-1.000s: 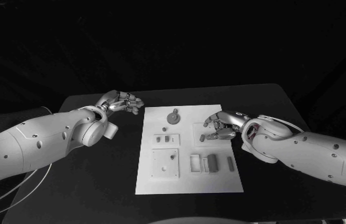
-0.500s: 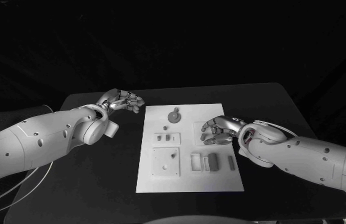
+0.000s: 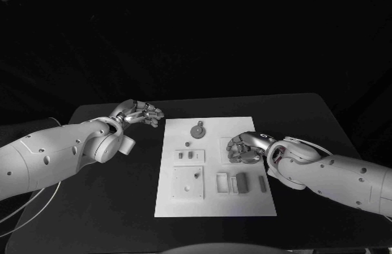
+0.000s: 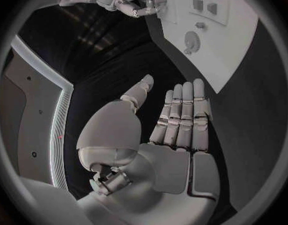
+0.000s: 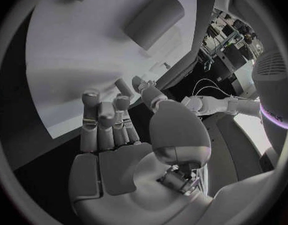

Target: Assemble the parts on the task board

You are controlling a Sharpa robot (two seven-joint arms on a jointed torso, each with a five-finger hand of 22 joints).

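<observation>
Hovering low over the task board (image 3: 214,208), the right hand (image 3: 244,148) has its fingers curled down at the board's right-hand middle, beside a small part; whether anything is pinched cannot be told. The left hand (image 3: 140,114) sits off the board over the worktop (image 3: 114,208), fingers straight and close together, holding nothing (the left wrist view shows this plainly). Risk: the curled fingers hide the small part beneath, so a closing grip may nudge it askew or knock the neighbouring block (image 3: 240,181).

One task board (image 3: 214,208), two hands, and perhaps eight small grey parts (image 3: 240,180)
</observation>
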